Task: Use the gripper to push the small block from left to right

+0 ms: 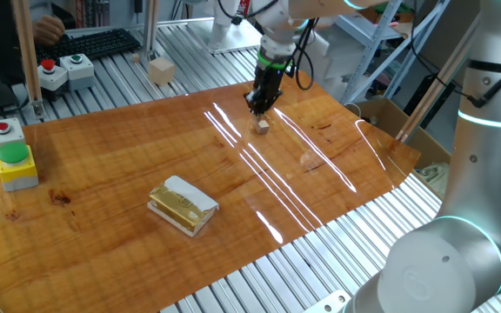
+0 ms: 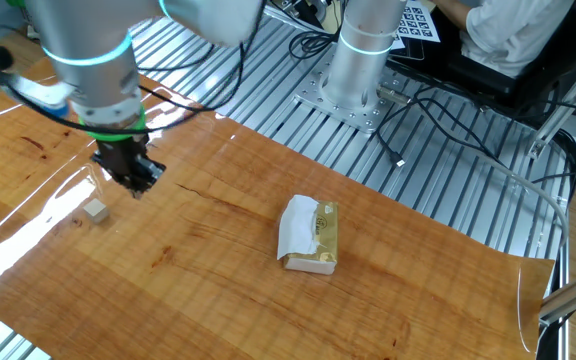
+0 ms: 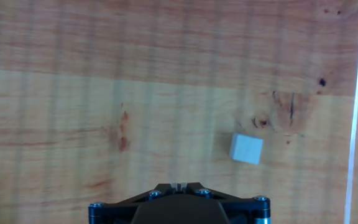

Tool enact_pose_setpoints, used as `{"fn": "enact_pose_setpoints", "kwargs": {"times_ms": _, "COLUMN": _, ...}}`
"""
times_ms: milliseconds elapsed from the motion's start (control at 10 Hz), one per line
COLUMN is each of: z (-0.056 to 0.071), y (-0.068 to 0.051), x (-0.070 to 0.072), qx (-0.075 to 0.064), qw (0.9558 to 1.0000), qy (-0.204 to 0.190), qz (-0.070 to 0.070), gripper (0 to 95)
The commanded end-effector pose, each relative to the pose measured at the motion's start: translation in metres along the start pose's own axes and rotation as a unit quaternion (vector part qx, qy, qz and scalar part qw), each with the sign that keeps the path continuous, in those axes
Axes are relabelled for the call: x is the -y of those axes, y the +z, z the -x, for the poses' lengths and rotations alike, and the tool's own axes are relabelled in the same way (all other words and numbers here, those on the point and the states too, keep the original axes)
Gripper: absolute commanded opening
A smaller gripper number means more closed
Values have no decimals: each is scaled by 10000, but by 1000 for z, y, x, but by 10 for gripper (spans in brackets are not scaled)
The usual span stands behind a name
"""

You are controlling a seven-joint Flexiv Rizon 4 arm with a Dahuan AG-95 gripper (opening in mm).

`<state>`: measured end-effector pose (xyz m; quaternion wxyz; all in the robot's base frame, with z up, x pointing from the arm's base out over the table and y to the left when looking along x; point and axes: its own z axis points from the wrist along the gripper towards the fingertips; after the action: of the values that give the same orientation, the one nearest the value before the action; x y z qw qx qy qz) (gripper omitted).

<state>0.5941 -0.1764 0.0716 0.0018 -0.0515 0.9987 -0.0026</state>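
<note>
- Gripper (image 1: 260, 103) hung just above the wooden tabletop (image 1: 146, 148), fingers pointing down, green ring lit above them.
- Fingers looked pressed together in both fixed views, tips forming one dark point; hand view showed only the gripper's base with a thin seam at centre, so closed was my read, holding nothing.
- Closed fingers suited a push: one stiff blunt tip rather than two prongs the cube could slip between.
- Small block (image 1: 262, 126) sat on the tabletop near the gripper, not touching; a clear strip of wood showed between them.
- In the other fixed view the small block (image 2: 94, 210) lay down and left of the gripper (image 2: 136, 180); in the hand view the small block (image 3: 247, 149) was right of centre and slightly rotated.
- Fingertips probably not yet at block height; contact not made, push judged not started.
- Next move likely needed the tip lowered on the block's left side, then a sweep across; off-centre contact could spin the cube away, given its rotation.
- Yellow packet with white wrapping (image 1: 182, 205) lay well apart toward the table's near side, out of the push line.
- Larger pale cube (image 1: 160, 69) sat off the wood on the metal slats, well apart.
- Button boxes, red and green (image 1: 65, 69), plus a yellow box with green button (image 1: 14, 163), stood at the table edge.
- Plastic film glare streaked the tabletop near the block.
</note>
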Motion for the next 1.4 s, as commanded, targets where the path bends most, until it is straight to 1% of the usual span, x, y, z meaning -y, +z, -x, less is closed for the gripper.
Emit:
{"fn": "enact_pose_setpoints", "kwargs": {"times_ms": 100, "z": -2, "y": -2, "x": -2, "qx": -30, "qw": 10000, "qy": 4, "qz": 56, "gripper": 0}}
{"fn": "enact_pose_setpoints", "kwargs": {"times_ms": 200, "z": -2, "y": -2, "x": -2, "qx": -34, "qw": 10000, "qy": 17, "qz": 82, "gripper": 0}}
{"fn": "enact_pose_setpoints", "kwargs": {"times_ms": 300, "z": -2, "y": -1, "x": -3, "qx": -130, "qw": 9999, "qy": 75, "qz": 61, "gripper": 0}}
{"fn": "enact_pose_setpoints", "kwargs": {"times_ms": 400, "z": -2, "y": -1, "x": -3, "qx": -231, "qw": 9996, "qy": 127, "qz": 83, "gripper": 0}}
{"fn": "enact_pose_setpoints", "kwargs": {"times_ms": 500, "z": -2, "y": -1, "x": -3, "qx": -279, "qw": 9994, "qy": 211, "qz": 21, "gripper": 0}}
{"fn": "enact_pose_setpoints", "kwargs": {"times_ms": 600, "z": -2, "y": -1, "x": -3, "qx": -388, "qw": 9984, "qy": 408, "qz": -27, "gripper": 0}}
{"fn": "enact_pose_setpoints", "kwargs": {"times_ms": 800, "z": -2, "y": -1, "x": -3, "qx": -386, "qw": 9957, "qy": 840, "qz": -68, "gripper": 0}}
{"fn": "enact_pose_setpoints", "kwargs": {"times_ms": 900, "z": -2, "y": -1, "x": -3, "qx": -382, "qw": 9950, "qy": 915, "qz": -67, "gripper": 0}}
{"fn": "enact_pose_setpoints", "kwargs": {"times_ms": 1000, "z": -2, "y": -1, "x": -3, "qx": -390, "qw": 9930, "qy": 1110, "qz": -46, "gripper": 0}}
{"fn": "enact_pose_setpoints", "kwargs": {"times_ms": 1200, "z": -2, "y": -1, "x": -3, "qx": -404, "qw": 9908, "qy": 1294, "qz": -35, "gripper": 0}}
{"fn": "enact_pose_setpoints", "kwargs": {"times_ms": 1400, "z": -2, "y": -1, "x": -3, "qx": -441, "qw": 9898, "qy": 1353, "qz": -30, "gripper": 0}}
